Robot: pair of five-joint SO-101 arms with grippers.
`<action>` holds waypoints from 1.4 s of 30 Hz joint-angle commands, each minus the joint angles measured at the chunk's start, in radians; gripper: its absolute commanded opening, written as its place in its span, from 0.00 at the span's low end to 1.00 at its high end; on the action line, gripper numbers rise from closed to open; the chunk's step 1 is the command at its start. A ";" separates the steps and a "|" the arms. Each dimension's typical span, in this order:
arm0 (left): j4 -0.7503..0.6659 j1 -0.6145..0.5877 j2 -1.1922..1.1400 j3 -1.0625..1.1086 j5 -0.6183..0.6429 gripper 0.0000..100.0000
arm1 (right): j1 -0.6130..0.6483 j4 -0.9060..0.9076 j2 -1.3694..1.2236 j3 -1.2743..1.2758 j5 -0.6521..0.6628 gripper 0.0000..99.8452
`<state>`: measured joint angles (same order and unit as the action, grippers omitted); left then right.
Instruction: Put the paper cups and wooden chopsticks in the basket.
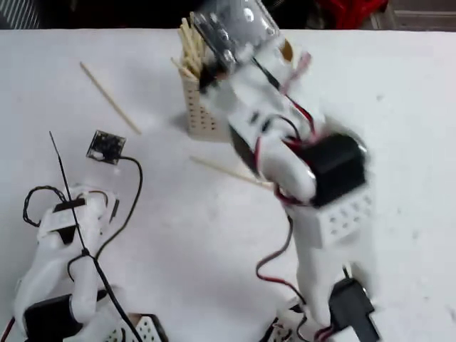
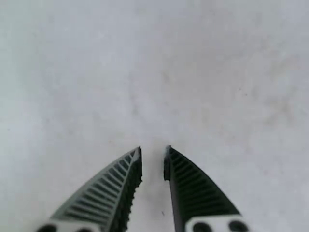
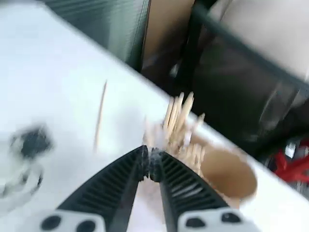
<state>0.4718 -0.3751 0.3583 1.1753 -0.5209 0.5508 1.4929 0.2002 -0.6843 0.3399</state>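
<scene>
— At twelve o'clock on the surface [image 1: 399, 107], basket [image 1: 201, 117] stuffed with chopsticks [image 1: 191, 44], paper cup [image 3: 227, 176] inside it; right pincer [image 3: 150, 158] clenched, empty!
— Loose chopstick [image 1: 110, 97] at ten o'clock; left pincer [image 2: 153, 153] slightly parted, empty.

free: table [image 1: 399, 107] right side | obstacle: black cable [image 1: 132, 192] near loose chopstick [image 1: 110, 97]

Cream basket [image 1: 201, 114] stands upright at the far edge of the surface, a bundle of chopsticks [image 1: 189, 44] poking up from it. One loose chopstick [image 1: 110, 97] lies off to its left, a second chopstick [image 1: 226, 170] just in front. Brown paper cup [image 3: 227, 174] sits in the basket.
</scene>
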 commanded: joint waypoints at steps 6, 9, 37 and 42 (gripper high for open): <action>-0.015 0.018 0.031 -0.006 -0.009 0.10 | -0.025 0.206 0.044 0.313 0.232 0.02; -0.015 0.018 0.031 -0.006 -0.009 0.10 | -0.028 0.102 0.038 0.540 0.273 0.02; -0.015 0.018 0.031 -0.006 -0.009 0.10 | -0.122 -0.524 -0.295 0.994 0.489 0.19; -0.015 0.018 0.031 -0.006 -0.011 0.10 | -0.124 -0.579 -0.357 0.999 0.489 0.19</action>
<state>0.4718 -0.3751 0.3583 1.1753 -0.5209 0.4327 0.9528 -0.1343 0.3268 0.8124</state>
